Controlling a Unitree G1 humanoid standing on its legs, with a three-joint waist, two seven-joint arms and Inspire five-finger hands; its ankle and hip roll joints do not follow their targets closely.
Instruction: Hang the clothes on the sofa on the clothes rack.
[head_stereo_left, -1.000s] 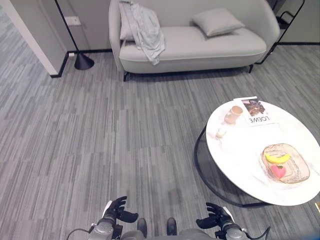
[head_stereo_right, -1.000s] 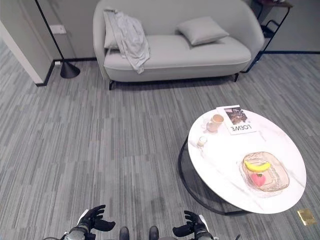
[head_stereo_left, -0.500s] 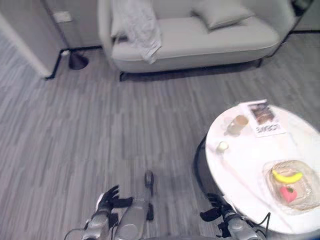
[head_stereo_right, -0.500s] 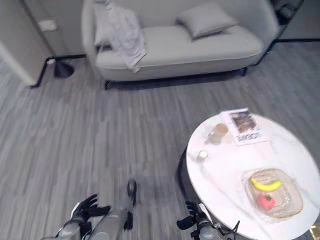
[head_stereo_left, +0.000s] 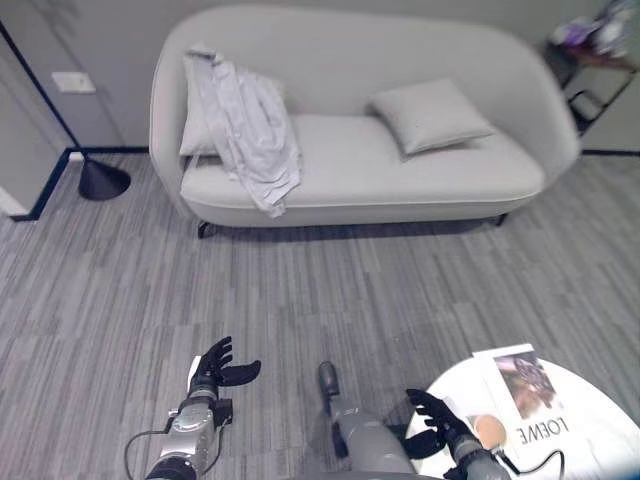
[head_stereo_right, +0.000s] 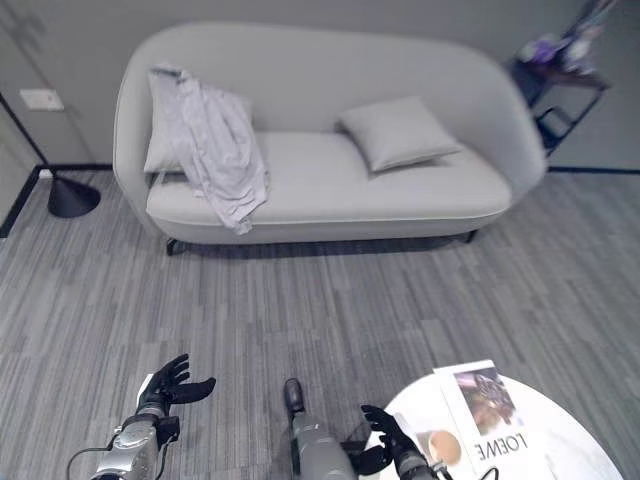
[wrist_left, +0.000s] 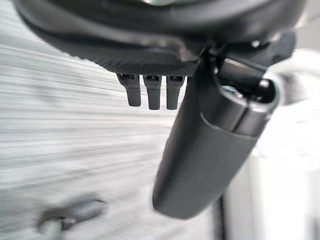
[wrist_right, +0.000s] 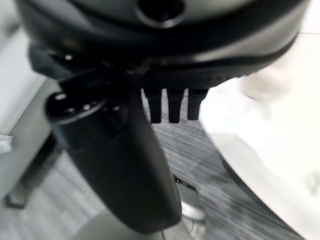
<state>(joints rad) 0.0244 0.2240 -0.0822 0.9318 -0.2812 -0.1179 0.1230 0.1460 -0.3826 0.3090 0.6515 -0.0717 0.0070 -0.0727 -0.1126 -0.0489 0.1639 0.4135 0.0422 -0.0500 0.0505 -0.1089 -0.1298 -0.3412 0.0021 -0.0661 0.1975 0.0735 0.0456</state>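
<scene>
A pale grey garment (head_stereo_left: 247, 130) hangs over the left end of the light grey sofa (head_stereo_left: 430, 190), draped from the backrest down over the seat's front edge. My left hand (head_stereo_left: 215, 365) is low over the carpet, far short of the sofa, fingers spread and empty; its wrist view shows straight fingers (wrist_left: 152, 90). My right hand (head_stereo_left: 435, 415) hovers beside the round table's edge, also open and empty, with straight fingers (wrist_right: 172, 105).
A grey cushion (head_stereo_left: 430, 115) lies on the sofa's right half. The black base of a floor lamp (head_stereo_left: 103, 178) stands left of the sofa. A white round table (head_stereo_left: 590, 450) with a magazine (head_stereo_left: 530, 395) and a cup (head_stereo_right: 438, 447) sits at the lower right. A dark rack (head_stereo_left: 590, 60) stands far right.
The camera has moved forward and tilted, so the sofa looks nearer and the table has slid to the lower right. Both hands stay open and empty.
</scene>
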